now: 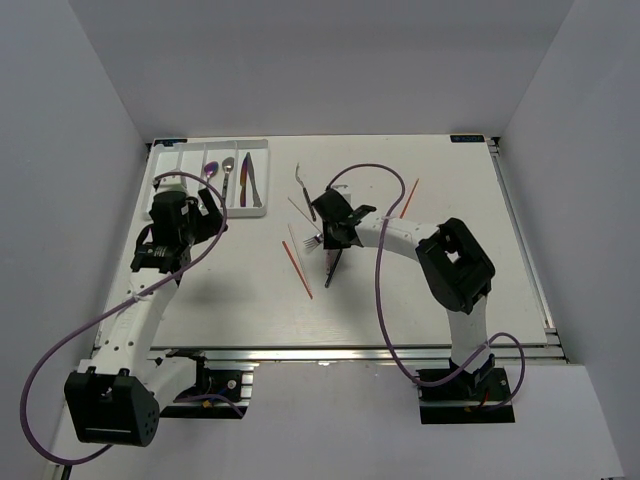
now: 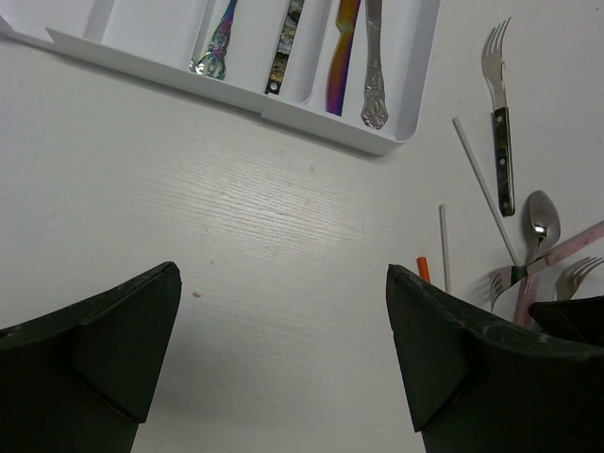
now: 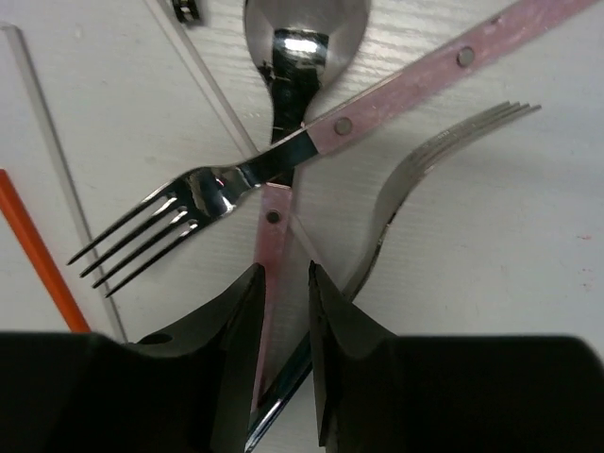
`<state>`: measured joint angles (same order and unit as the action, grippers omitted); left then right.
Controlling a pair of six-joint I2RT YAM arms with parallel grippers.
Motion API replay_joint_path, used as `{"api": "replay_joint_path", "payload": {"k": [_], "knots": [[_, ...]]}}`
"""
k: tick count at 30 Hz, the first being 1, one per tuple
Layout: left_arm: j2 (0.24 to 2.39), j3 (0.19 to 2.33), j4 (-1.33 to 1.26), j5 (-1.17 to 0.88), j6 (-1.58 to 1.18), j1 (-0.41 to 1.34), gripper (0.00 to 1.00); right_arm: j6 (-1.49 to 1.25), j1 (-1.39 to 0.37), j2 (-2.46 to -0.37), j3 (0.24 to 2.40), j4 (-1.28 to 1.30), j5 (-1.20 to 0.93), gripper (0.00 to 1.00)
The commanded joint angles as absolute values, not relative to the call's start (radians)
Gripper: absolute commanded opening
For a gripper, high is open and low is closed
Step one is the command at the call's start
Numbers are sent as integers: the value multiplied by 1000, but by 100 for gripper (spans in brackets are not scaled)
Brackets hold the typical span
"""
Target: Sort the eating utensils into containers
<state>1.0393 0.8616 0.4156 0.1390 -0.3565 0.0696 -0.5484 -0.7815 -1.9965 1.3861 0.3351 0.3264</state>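
R gripper (image 3: pixel 281 276) jaws narrowed either side of a pink-handled utensil (image 3: pixel 273 231), handle between the tips; can't tell if pinching. L gripper (image 2: pixel 283 278) spread wide over table (image 2: pixel 236 217), just beside tray (image 2: pixel 311 115), well apart from that utensil.

White tray (image 2: pixel 151 28), iridescent knife (image 2: pixel 342 57) inside, pink-handled fork (image 3: pixel 406 90) crossing spoon (image 3: pixel 304 38), orange chopstick (image 3: pixel 38 250) beside

Lab: white-walled robot test table (image 1: pixel 450 160)

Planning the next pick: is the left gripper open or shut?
Open: the black two-finger left gripper has its fingers wide apart, only white table between them.
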Motion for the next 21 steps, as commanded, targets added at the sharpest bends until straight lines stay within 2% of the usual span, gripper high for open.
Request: {"api": "replay_joint_path", "payload": {"k": [1,13,21], "knots": [[1020,893,387,120,-351,74,98,-561,-795,-2017,1440,353,342,31],[1025,890,383,91,-354,74,98,-609,-816,-2054,1468,382,388,29],[1028,890,382,81,-353,75,98,-687,-819,-2068,1437,387,368,13]]}}
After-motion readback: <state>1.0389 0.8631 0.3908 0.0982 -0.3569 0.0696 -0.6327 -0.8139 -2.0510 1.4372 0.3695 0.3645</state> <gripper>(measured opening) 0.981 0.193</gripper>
